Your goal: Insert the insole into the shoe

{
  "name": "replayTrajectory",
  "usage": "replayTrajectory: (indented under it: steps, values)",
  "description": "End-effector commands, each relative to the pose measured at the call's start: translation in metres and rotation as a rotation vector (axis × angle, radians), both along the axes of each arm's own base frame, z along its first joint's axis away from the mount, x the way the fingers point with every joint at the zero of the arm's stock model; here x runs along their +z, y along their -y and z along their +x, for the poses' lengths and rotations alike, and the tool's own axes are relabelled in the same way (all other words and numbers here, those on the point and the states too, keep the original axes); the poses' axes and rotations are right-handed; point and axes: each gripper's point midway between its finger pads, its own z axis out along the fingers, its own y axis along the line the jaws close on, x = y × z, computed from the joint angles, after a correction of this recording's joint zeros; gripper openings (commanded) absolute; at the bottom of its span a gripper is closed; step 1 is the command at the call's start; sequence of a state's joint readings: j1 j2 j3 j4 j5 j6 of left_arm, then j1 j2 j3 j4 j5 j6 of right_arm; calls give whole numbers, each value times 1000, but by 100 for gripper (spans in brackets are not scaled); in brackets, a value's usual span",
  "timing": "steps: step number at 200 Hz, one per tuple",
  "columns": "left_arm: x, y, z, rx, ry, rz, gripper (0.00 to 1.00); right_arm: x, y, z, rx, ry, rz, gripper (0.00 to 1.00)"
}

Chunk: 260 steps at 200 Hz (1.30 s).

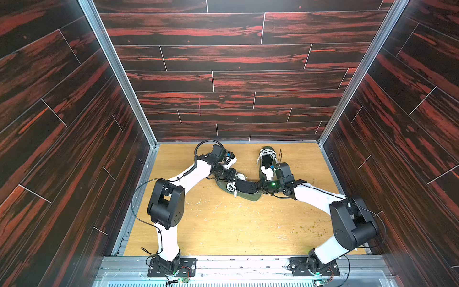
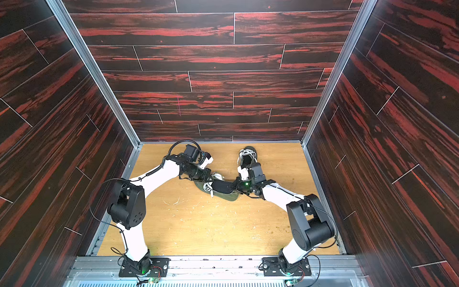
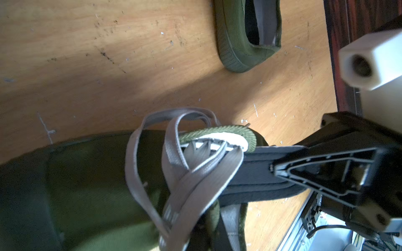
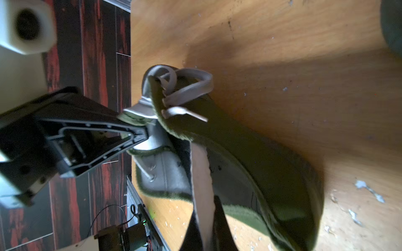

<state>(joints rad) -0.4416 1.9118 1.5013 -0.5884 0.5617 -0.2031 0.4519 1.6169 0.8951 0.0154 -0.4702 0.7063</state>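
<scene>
the black insole (image 1: pixel 246 186) lies half inside the olive shoe (image 1: pixel 249 198) on the wooden table (image 1: pixel 223 228), its toe end tucked under the laces (image 3: pixel 185 173) and its heel end sticking out. it looks light, thin and floppy, so it will likely buckle unless it is held near the heel and fed in short pushes. the right gripper (image 3: pixel 273 169) is clamped on that heel end. the left gripper (image 4: pixel 145 131) is pinched shut on the shoe's upper by the laces. a second shoe (image 1: pixel 267 159) sits behind.

Lab robot cell: wood-print wall panels (image 1: pixel 236 57) in aluminium framing (image 1: pixel 117 72) enclose a scratched surface (image 1: pixel 236 223), arm bases (image 1: pixel 171 267) bolted to a rail (image 1: pixel 248 264).
</scene>
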Motion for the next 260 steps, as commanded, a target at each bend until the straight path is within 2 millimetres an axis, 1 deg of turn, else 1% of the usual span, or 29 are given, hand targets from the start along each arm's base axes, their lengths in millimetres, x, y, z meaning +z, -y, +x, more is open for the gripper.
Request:
replayTrajectory:
  steps: [1,25,53,79,83,116,149,184,216,242,260]
  values:
    - [43,13,-5,-23,79,-105,0,5,-12,6,0,26,-6,6]
    - [48,14,-8,-42,83,-122,0,-7,-14,9,3,25,-60,6]
    - [46,16,-10,-54,78,-122,0,-15,-19,14,19,21,-110,6]
    - [46,17,-10,-51,76,-130,0,-21,-23,13,30,-4,-132,6]
    - [46,17,-10,-50,76,-129,0,-23,-20,17,11,4,-156,6]
    - [45,16,-10,-53,78,-130,0,-37,-10,17,-7,-6,-261,8]
    - [50,22,-18,-97,81,-163,0,-47,-12,20,0,-18,-340,9]
    - [51,24,-25,-131,82,-172,0,-51,-17,21,2,-37,-420,9]
    - [53,26,-29,-155,81,-193,0,-54,-13,23,-36,-68,-495,10]
    - [57,26,-32,-163,95,-199,0,-58,-14,24,-35,-75,-548,16]
    - [59,22,-27,-133,103,-189,0,-69,-6,20,-14,-67,-644,20]
